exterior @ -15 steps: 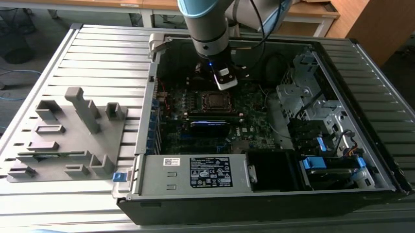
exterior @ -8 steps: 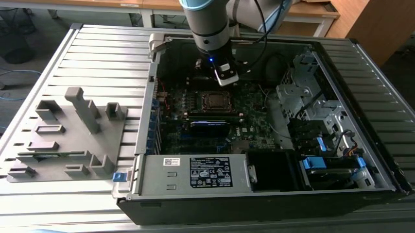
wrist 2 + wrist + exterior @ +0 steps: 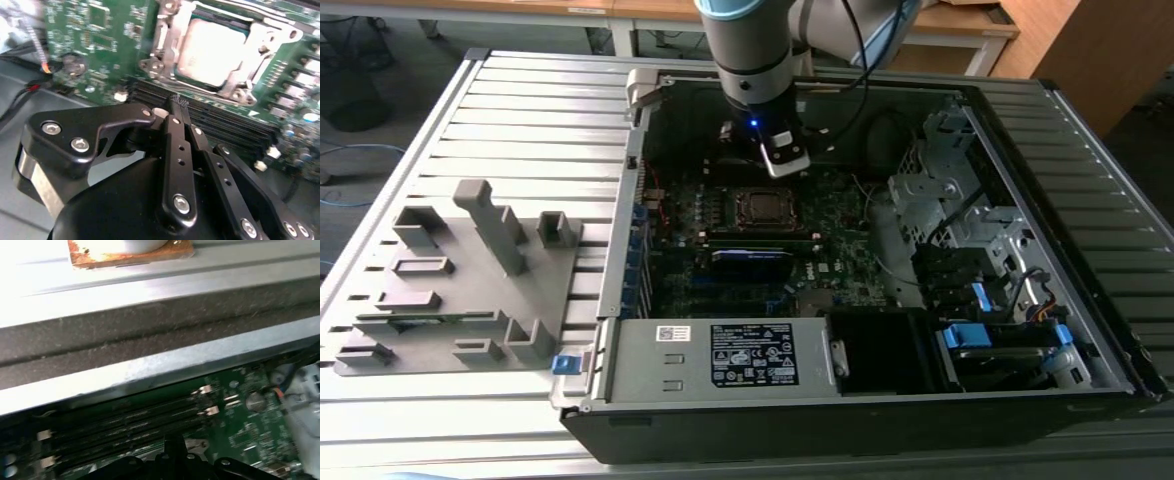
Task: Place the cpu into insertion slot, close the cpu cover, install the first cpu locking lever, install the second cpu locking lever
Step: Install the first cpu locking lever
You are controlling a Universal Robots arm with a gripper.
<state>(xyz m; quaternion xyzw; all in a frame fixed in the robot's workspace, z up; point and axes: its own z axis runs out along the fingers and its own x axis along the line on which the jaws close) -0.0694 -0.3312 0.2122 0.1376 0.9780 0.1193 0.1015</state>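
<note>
The cpu [image 3: 212,50] sits in the slot [image 3: 762,206] with the cover [image 3: 240,82] down over it. The claw [image 3: 176,102], fingers pinched together and empty, hangs just beside the slot; lever work needs a low, steady tip.

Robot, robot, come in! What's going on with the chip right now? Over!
Tool shut, empty, above memory slots. Cpu seated in insertion slot, cpu cover down around it. Nothing in the way.

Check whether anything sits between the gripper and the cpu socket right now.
Nothing visible does. In the second wrist view the gripper, fingers together and empty, hangs over the black memory slots beside the insertion slot. The cpu already lies in it under the cpu cover.
</note>
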